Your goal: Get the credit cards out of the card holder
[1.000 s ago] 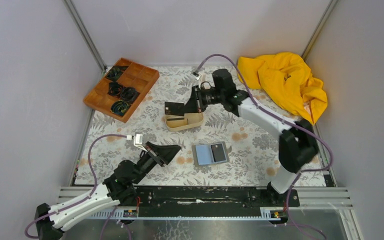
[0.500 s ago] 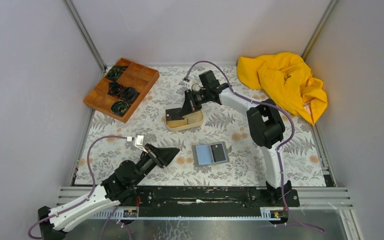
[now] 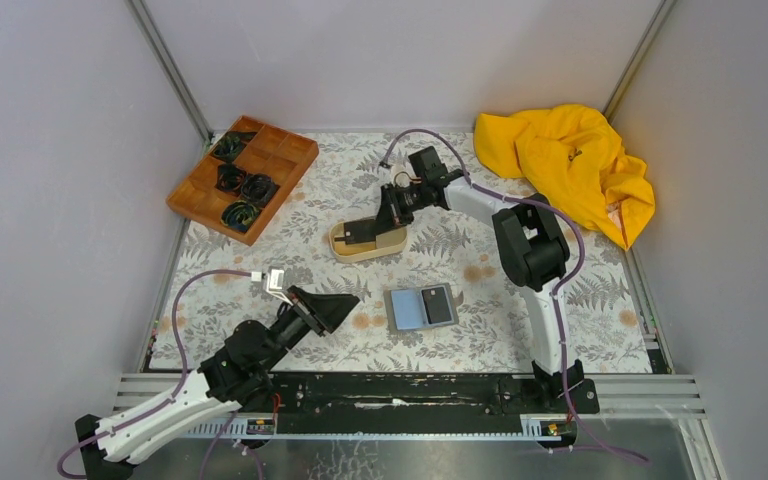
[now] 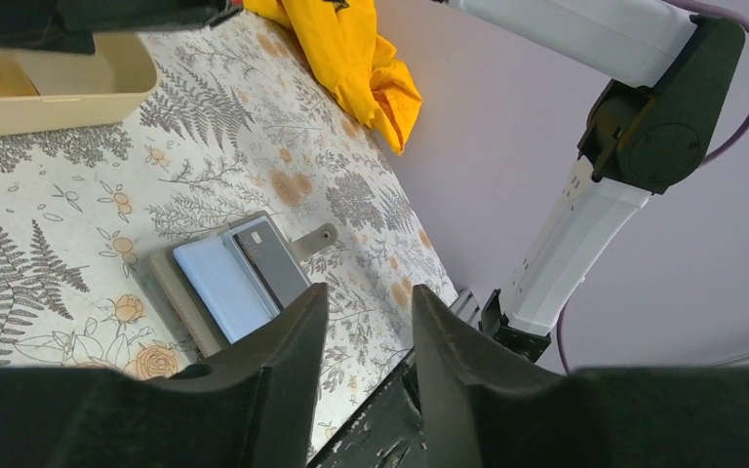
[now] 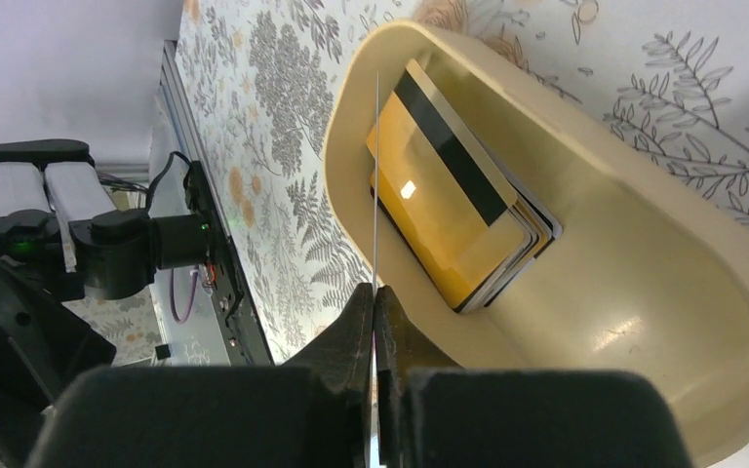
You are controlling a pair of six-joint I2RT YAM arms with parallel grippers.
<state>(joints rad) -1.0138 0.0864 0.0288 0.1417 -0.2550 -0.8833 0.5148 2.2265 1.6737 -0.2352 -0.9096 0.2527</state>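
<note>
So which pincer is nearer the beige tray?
Right. The right pincer is over the rim of the tray, shut on a card. The left pincer is toward the near edge, left of the card holder.

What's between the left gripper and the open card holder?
Nothing but bare floral tablecloth between the left gripper and the open dark grey bifold card holder; the top view shows it.

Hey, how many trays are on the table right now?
2. A brown compartment tray sits at the far left corner. A beige oval tray lies mid-table, where the right gripper holds a credit card edge-on.
</note>
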